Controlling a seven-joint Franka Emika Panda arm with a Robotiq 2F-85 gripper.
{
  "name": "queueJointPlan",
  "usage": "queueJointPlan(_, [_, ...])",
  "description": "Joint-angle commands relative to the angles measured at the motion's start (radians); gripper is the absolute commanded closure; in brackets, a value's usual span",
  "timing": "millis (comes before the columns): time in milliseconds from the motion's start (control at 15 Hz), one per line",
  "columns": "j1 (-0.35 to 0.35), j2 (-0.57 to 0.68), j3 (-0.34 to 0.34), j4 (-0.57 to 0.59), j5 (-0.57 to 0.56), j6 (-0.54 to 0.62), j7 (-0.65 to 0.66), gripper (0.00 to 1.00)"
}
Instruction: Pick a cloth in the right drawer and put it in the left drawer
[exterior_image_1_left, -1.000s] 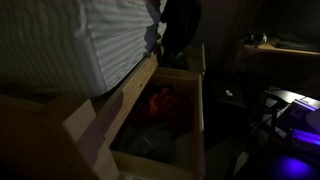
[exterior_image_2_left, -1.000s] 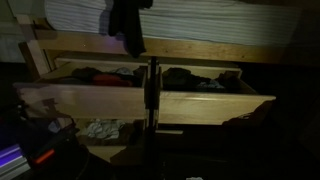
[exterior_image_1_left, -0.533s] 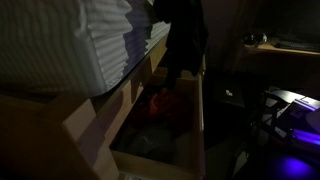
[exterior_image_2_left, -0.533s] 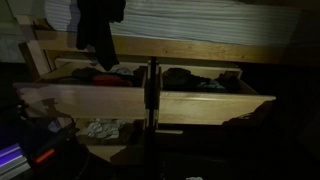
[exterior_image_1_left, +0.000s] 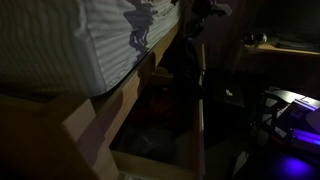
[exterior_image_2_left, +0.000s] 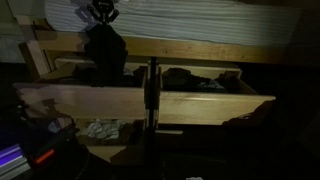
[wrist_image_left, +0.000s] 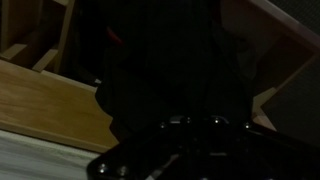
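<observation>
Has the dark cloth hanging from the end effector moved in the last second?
Yes. In an exterior view the dark cloth under the end effector has shifted further from the centre post and dropped lower, toward the wooden drawer.

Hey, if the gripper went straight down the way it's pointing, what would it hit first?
Apart from the dark cloth hanging from the gripper, probably the clothes in the open drawer beneath it. Depth is unclear in this dim light.

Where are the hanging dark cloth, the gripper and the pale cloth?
Dark cloth (exterior_image_2_left: 106, 58): exterior view, middle of the hanging fabric.
Gripper (exterior_image_2_left: 101, 19): exterior view, between its jaws.
Pale cloth (exterior_image_2_left: 100, 128): exterior view, its crumpled middle.
</observation>
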Motion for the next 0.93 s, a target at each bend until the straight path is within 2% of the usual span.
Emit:
queueJointPlan(0, [-0.107,0.068,0.119,0.005,0.196,0.087,-0.271,0.98])
queueJointPlan(200, [-0.247,0.134,0.250,0.050,0.359,0.081,-0.504,0.98])
queueJointPlan(400, [-0.331,0.191,0.292,0.056,0.498,0.092,-0.728,0.98])
queueJointPlan(467, [-0.255,0.203,0.191,0.044,0.563,0.093,-0.802,0.68])
queueJointPlan(533, [-0.212,0.160,0.171,0.038,0.502,0.064,-0.687,0.92])
queueJointPlan(733, [-0.216,0.200,0.136,0.040,0.552,0.063,-0.782,0.72])
queueJointPlan(800, [-0.215,0.201,0.136,0.040,0.552,0.063,-0.783,0.67])
queueJointPlan(867, [-0.211,0.200,0.137,0.043,0.552,0.063,-0.782,0.67])
